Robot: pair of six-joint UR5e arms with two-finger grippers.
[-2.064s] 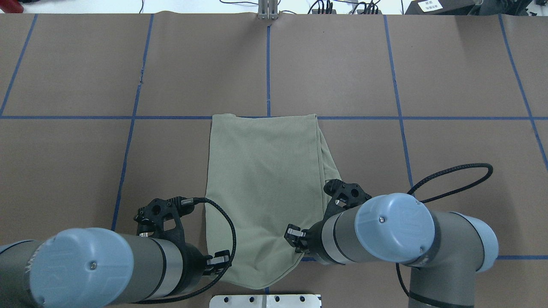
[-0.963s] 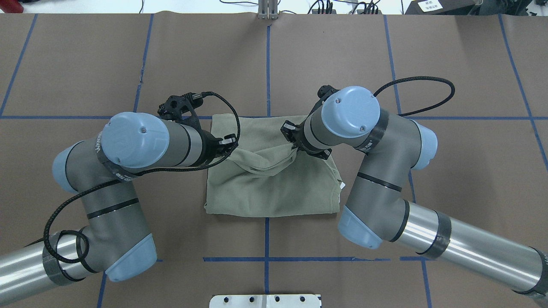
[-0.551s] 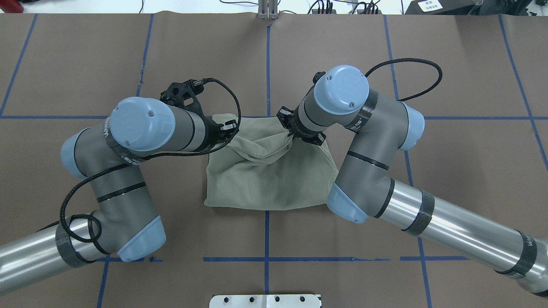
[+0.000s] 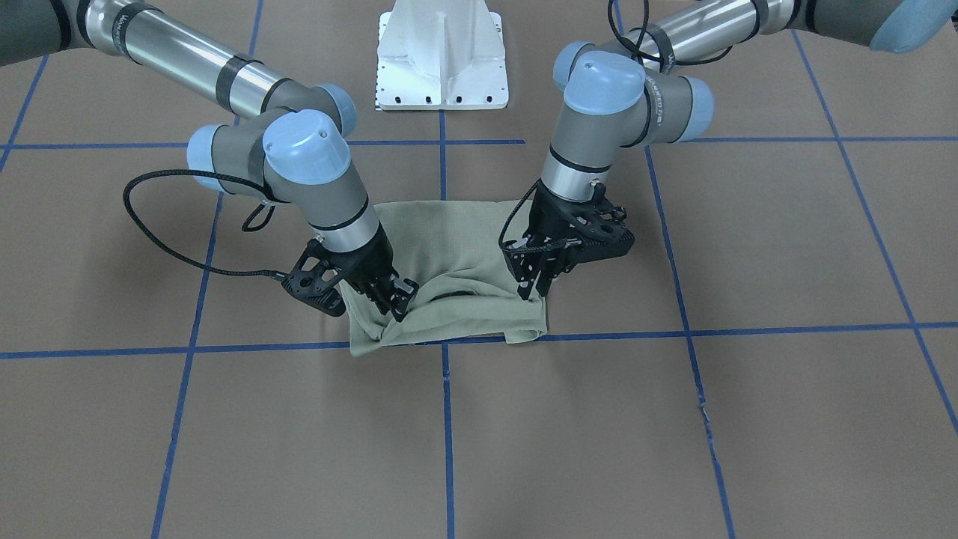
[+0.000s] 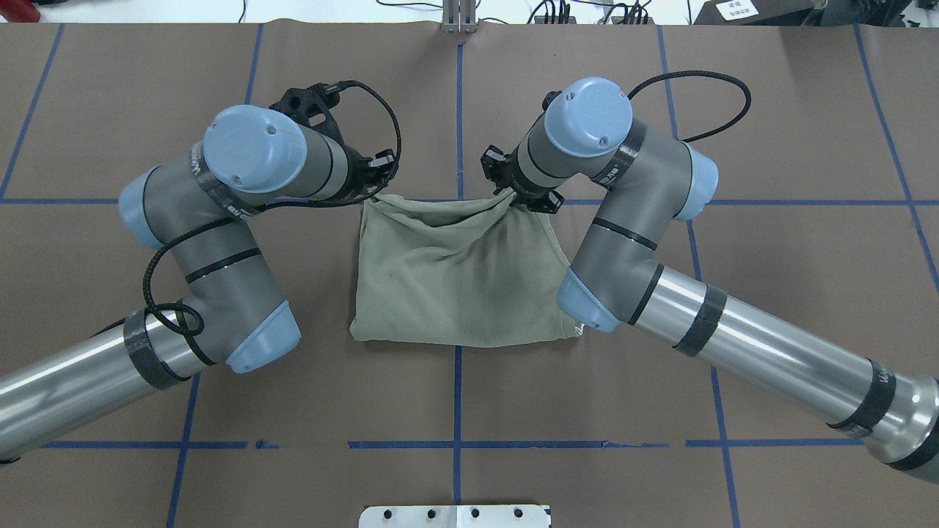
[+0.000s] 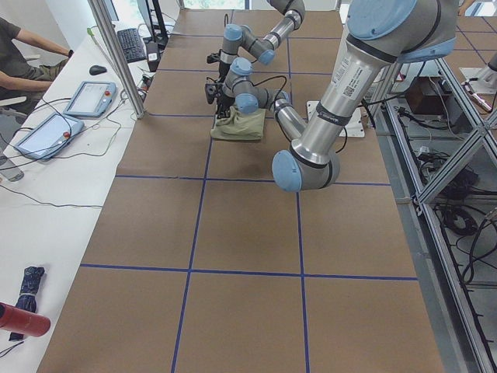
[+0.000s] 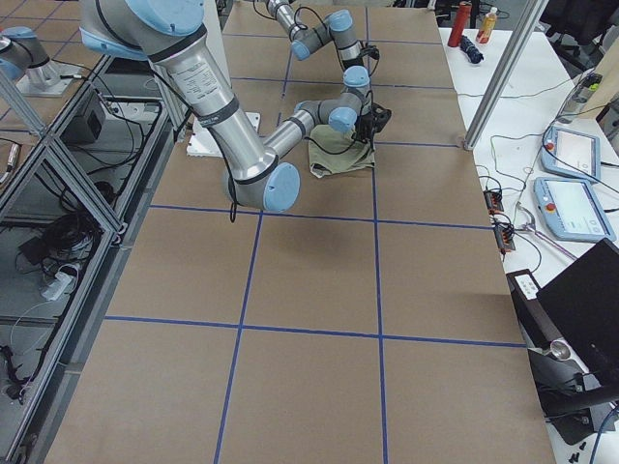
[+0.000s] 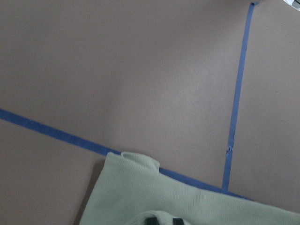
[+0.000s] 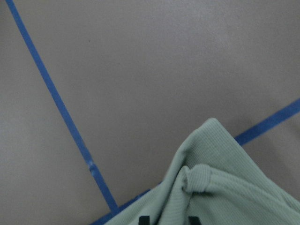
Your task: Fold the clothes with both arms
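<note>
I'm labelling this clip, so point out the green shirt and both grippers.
green shirt (image 5: 458, 286), overhead view, middle of the folded cloth.
left gripper (image 4: 539, 288), front-facing view, between its jaws.
right gripper (image 4: 397, 304), front-facing view, between its jaws.

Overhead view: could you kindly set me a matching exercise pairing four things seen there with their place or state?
Things:
1. left pincer
2. right pincer
3. shirt
4. pedestal

Places or states:
A. white, at the view's bottom edge
B. sage green, held at its two far corners
C. shut on the shirt's corner on the view's right
D. shut on the shirt's corner on the view's left

Pairs: 1-D; 2-C; 3-B; 4-A
</note>
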